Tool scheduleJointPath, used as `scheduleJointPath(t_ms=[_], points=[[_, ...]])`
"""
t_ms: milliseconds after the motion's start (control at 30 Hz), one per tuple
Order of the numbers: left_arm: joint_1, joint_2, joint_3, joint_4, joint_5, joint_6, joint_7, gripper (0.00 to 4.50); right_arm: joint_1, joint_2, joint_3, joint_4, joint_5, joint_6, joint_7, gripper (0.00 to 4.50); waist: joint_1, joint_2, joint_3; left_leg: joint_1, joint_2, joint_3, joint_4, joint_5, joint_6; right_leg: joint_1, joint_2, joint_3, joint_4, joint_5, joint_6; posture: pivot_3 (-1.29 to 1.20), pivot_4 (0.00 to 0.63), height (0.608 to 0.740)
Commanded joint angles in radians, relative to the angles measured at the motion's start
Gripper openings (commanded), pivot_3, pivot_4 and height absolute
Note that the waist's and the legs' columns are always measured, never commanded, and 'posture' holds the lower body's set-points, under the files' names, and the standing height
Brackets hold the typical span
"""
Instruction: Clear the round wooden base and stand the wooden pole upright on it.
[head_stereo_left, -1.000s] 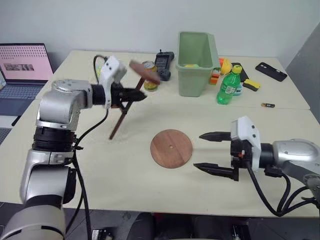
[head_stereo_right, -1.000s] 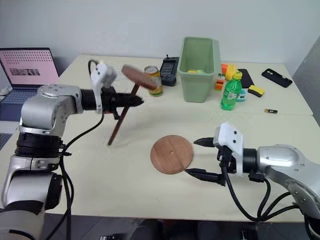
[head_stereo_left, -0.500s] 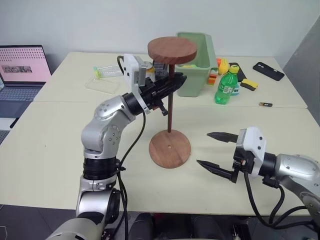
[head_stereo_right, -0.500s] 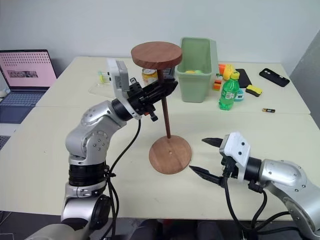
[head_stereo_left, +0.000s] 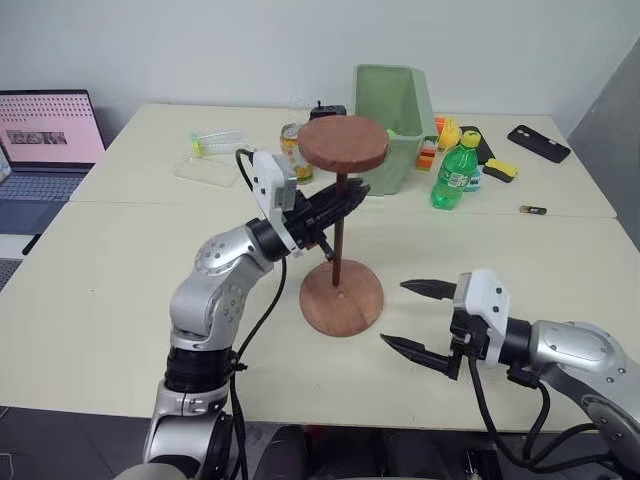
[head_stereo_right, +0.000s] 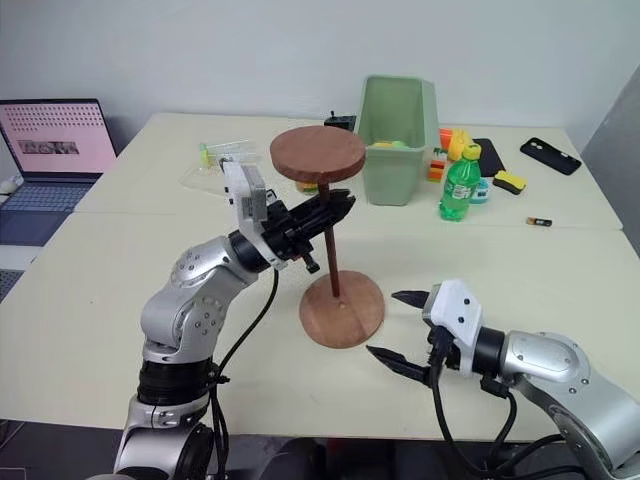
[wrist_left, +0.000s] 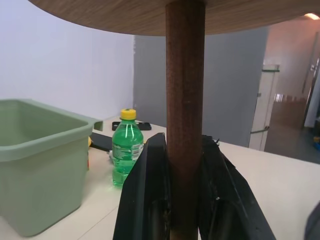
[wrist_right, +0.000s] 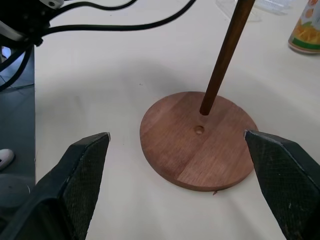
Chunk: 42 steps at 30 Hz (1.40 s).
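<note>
Left wrist view shows you the left gripper (wrist_left: 186, 165) clamped tight on the wooden pole (wrist_left: 185, 100), both black fingers (wrist_left: 147, 190) pressed against the rod below its top disc. Your pole stands nearly upright, its lower tip held a little above the round wooden base (wrist_right: 200, 140) just beside the centre hole, not in it. Your right gripper (head_stereo_left: 418, 320) hovers spread wide, holding nothing, just right of the base. Farther back on the table (head_stereo_left: 120, 300) you have a green bin (head_stereo_left: 392, 125) and a green bottle (head_stereo_left: 455, 172).
</note>
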Motion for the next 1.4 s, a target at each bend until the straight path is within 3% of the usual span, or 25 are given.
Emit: scheduleJointPath(t_ms=[33,567,1400], points=[[0.022,0.011,-0.024,-0.050,0.007,-0.047,-0.010,0.27,-0.021,-0.001,0.007,0.000,-0.018,-0.019,0.011,4.50,0.000,0.000,0.000,0.000,0.000,0.000,0.000,0.000,0.000,0.000,0.000,0.000,0.000,0.000,0.000,0.00,0.150,0.740],[0.048,-0.016,-0.094,0.011,0.048,-0.163,0.000,0.27,-0.050,0.023,0.006,0.008,0.010,0.056,-0.007,4.50,0.000,0.000,0.000,0.003,0.000,0.001,-0.001,0.000,0.001,0.001,0.000,0.000,0.000,0.000,0.000,0.00,0.150,0.740],[0.103,-0.005,-0.099,0.024,0.042,-0.164,0.001,0.27,-0.076,0.012,0.005,0.022,0.010,0.069,0.007,4.50,0.000,0.000,0.000,0.006,0.000,0.000,-0.001,0.000,0.001,0.006,0.000,0.000,-0.002,0.000,0.000,0.00,0.150,0.740]])
